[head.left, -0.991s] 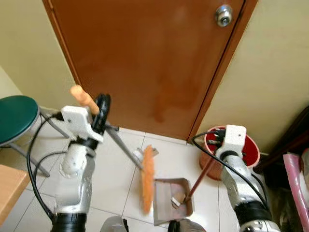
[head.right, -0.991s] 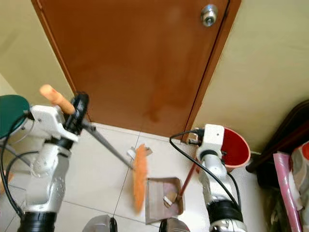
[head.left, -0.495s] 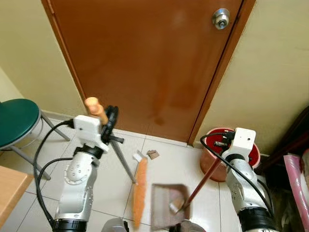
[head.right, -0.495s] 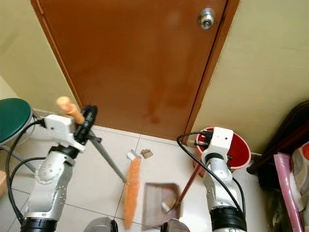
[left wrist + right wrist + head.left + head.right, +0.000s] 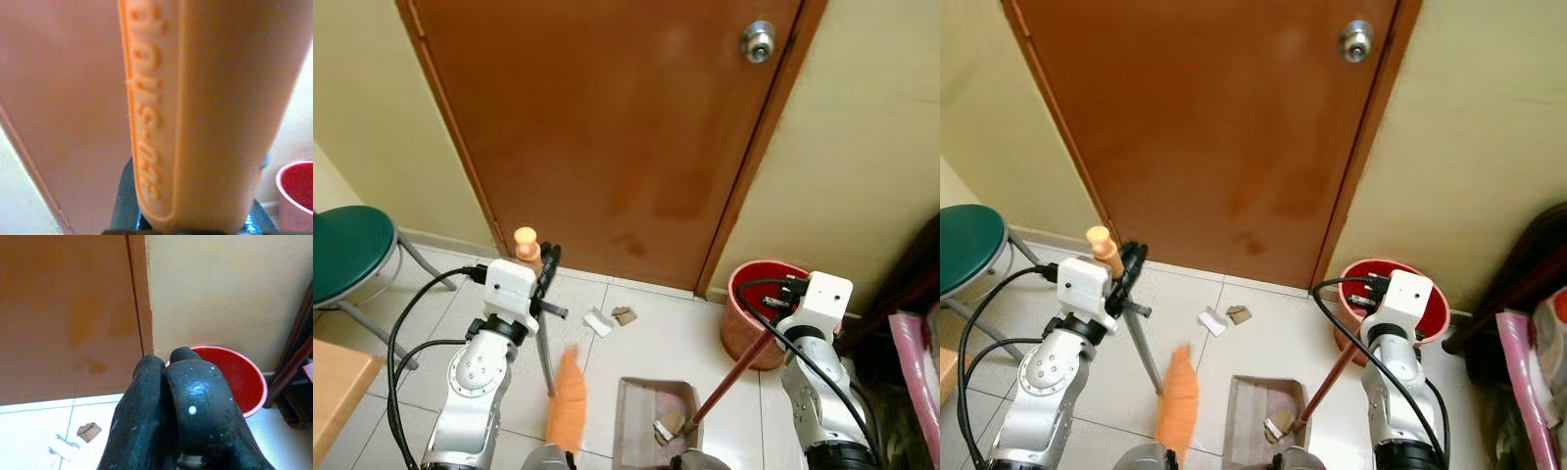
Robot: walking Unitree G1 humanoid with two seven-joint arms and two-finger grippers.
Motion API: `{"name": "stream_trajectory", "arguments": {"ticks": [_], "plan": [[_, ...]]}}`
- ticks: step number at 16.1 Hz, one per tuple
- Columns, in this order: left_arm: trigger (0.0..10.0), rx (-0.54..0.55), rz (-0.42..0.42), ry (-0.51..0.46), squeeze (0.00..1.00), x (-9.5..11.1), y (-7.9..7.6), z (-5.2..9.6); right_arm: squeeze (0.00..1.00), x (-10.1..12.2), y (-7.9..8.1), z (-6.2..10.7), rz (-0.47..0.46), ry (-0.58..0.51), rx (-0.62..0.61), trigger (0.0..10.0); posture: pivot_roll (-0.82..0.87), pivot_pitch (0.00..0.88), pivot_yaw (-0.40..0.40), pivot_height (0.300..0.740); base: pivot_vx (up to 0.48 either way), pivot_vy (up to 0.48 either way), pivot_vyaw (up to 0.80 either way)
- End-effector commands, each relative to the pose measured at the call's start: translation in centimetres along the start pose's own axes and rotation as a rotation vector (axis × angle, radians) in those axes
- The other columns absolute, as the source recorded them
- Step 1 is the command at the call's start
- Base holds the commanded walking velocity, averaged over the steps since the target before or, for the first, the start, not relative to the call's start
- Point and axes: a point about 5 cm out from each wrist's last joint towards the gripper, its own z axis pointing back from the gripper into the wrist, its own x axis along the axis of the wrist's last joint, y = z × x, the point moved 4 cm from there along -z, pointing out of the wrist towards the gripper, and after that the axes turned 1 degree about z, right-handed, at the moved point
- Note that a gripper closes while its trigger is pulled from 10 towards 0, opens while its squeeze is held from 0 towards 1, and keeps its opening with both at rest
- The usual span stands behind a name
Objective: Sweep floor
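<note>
Head views: my left end effector (image 5: 546,279) is clamped round the broom (image 5: 544,333) high on its shaft, just under the orange grip, so the shaft drops almost straight down from it and the orange bristles (image 5: 566,409) rest on the floor below. I judge the high hold is for reach and leverage. My right end effector (image 5: 781,311) grips the dustpan (image 5: 653,423) by its long red handle; the pan lies flat on the tiles below and inboard of it, mouth toward the bristles, with some debris already inside. A white scrap (image 5: 598,322) and a brown scrap (image 5: 626,315) lie on the floor between the two end effectors, nearer the door (image 5: 607,127); sweeping is therefore unfinished. A red bucket (image 5: 754,333) stands just beside the right end effector.

Left wrist view: the orange grip (image 5: 205,112) sits close against the camera, consistent with a firm grasp.

Right wrist view: the black fingers (image 5: 195,406) are pressed together; both scraps lie to the left of them, near the door.
</note>
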Motion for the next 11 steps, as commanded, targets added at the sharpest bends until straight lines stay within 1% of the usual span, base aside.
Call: {"name": "stream_trajectory", "arguments": {"ticks": [1, 2, 4, 5, 6, 7, 8, 9, 10, 11], "plan": [[10.0, 0.046, -0.046, -0.001, 0.0, 0.1, 1.0, 0.1, 0.0, 1.7, -0.5, 0.1, 0.022, -0.058, -0.015, 10.0, 0.01, 0.0, -0.022, 0.74, 0.0, 0.0, 0.0], [10.0, 0.066, -0.034, 0.012, 0.0, -0.3, 1.1, 0.3, 0.0, 1.6, -0.7, 0.3, 0.045, -0.054, -0.014, 10.0, 0.0, 0.0, -0.022, 0.74, 0.0, 0.0, 0.0], [10.0, 0.119, -0.031, 0.056, 0.0, -1.0, 1.5, 0.9, 0.0, 1.3, -1.2, 0.7, 0.048, -0.037, -0.027, 10.0, -0.01, 0.0, -0.029, 0.74, 0.0, 0.0, 0.0], [10.0, 0.112, 0.015, 0.086, 0.0, -1.5, 1.4, 1.4, 0.0, 1.0, -1.4, 1.0, 0.042, -0.025, -0.032, 10.0, -0.01, 0.0, -0.029, 0.74, 0.0, 0.0, 0.0], [10.0, 0.124, 0.016, 0.116, 0.0, -2.2, 1.5, 1.8, 0.0, 0.4, -1.4, 1.2, 0.036, 0.001, -0.03, 10.0, -0.01, 0.0, -0.02, 0.74, 0.0, 0.0, 0.0], [10.0, 0.126, -0.004, 0.117, 0.0, -2.2, 1.5, 1.8, 0.0, 0.1, -1.3, 1.3, 0.038, 0.015, -0.029, 10.0, -0.01, 0.0, -0.02, 0.74, 0.0, 0.0, -0.41], [10.0, 0.121, -0.023, 0.111, 0.0, -2.2, 1.4, 1.6, 0.0, -0.2, -1.2, 1.3, 0.024, 0.037, -0.028, 10.0, -0.01, 0.0, -0.024, 0.74, 0.0, 0.0, -0.8], [10.0, 0.122, -0.02, 0.111, 0.0, -2.2, 1.3, 1.5, 0.0, -0.1, -1.0, 1.3, 0.03, 0.032, -0.014, 10.0, -0.01, 0.0, -0.024, 0.74, 0.0, 0.0, -0.8], [10.0, 0.111, -0.001, 0.108, 0.0, -2.1, 1.2, 1.4, 0.0, 0.1, -0.9, 1.2, 0.035, 0.029, -0.007, 10.0, -0.01, 0.0, -0.024, 0.74, 0.0, 0.0, -0.8], [10.0, 0.079, 0.042, 0.101, 0.0, -1.8, 0.7, 1.3, 0.0, 0.3, -1.0, 1.0, 0.034, 0.03, -0.01, 10.0, -0.02, 0.0, -0.021, 0.74, 0.0, 0.0, -0.8]]}}
